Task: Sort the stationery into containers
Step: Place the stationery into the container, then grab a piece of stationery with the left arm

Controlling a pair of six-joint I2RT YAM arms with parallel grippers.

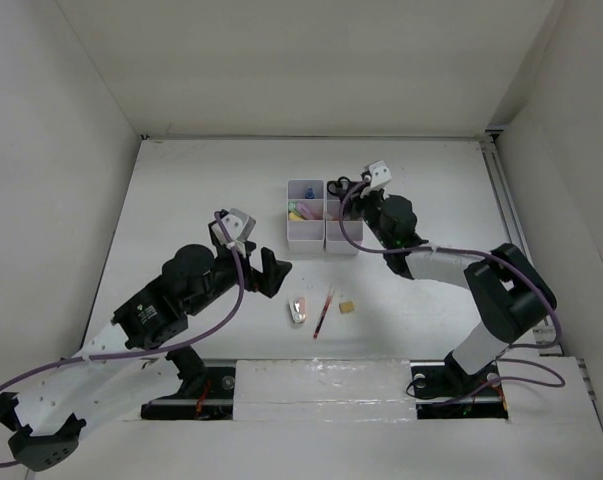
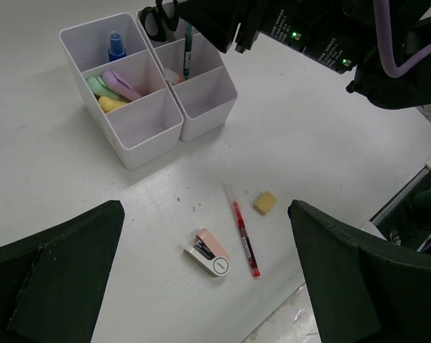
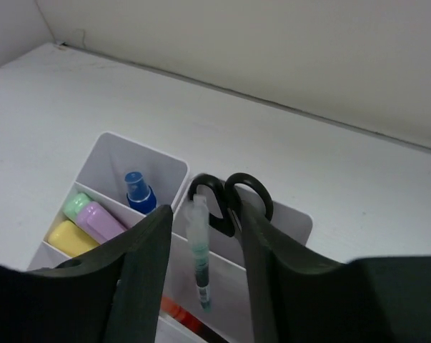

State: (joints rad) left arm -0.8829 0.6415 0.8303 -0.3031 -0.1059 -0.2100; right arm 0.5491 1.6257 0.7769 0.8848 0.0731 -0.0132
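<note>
The right gripper [image 3: 204, 223] hangs over the white organiser [image 3: 111, 163]. Its jaws are apart on either side of a teal pen [image 3: 201, 268] standing in the organiser's right column, and the pen touches neither finger as far as shows. Black-handled scissors [image 3: 229, 200] stand just behind the pen. The left column holds a blue-capped tube [image 3: 136, 189] and green, lilac and yellow markers [image 3: 93, 218].

The left gripper [image 2: 204, 211] is spread wide and holds nothing. It hovers above the white table [image 1: 181, 200], where a pink stapler [image 2: 209, 254], a red pen [image 2: 244, 239] and a tan eraser [image 2: 265, 202] lie loose at lower centre of the frame. Plain pale walls [image 1: 311, 60] box the table in on three sides.
</note>
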